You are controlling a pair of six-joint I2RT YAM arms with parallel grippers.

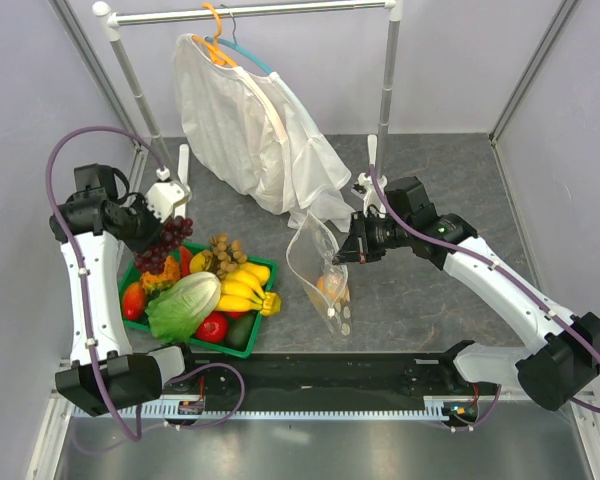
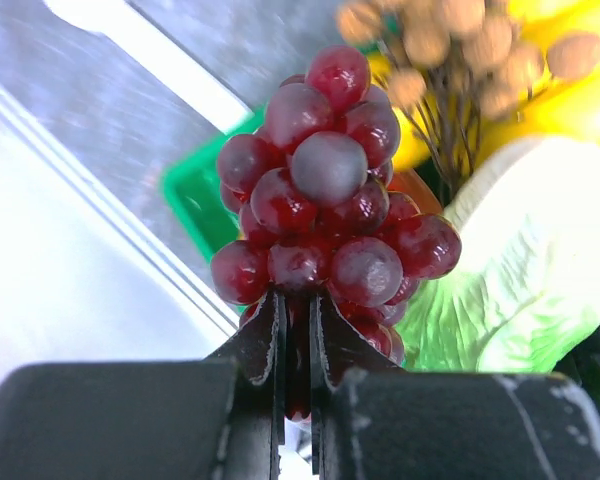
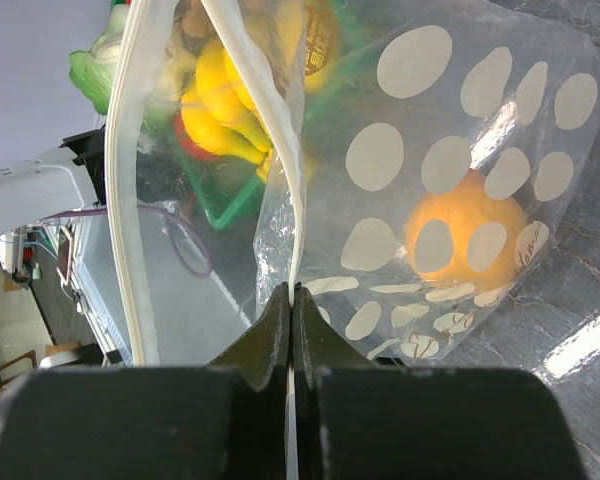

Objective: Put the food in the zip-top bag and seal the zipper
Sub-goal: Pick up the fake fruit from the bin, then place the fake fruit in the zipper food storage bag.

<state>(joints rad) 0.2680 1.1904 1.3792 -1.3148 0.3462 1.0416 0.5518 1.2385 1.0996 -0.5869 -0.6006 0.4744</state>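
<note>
My left gripper (image 1: 162,243) is shut on the dark purple grape bunch (image 1: 170,243) and holds it above the left end of the green basket (image 1: 195,345). In the left wrist view the grape bunch (image 2: 325,205) hangs from my gripper (image 2: 298,330), pinched by its stem end. My right gripper (image 1: 345,250) is shut on the upper edge of the clear dotted zip-top bag (image 1: 320,265) and holds its mouth up and open. In the right wrist view my gripper (image 3: 292,320) pinches the zipper strip (image 3: 270,110), and the orange peach ball (image 3: 470,230) lies inside the bag. The tan berry bunch (image 1: 225,250) lies in the basket.
The basket also holds a green lettuce head (image 1: 185,305), a yellow banana bunch (image 1: 245,285), and red and green toy fruits. A white garment (image 1: 255,130) hangs from a rack (image 1: 250,12) at the back. Grey walls close in both sides.
</note>
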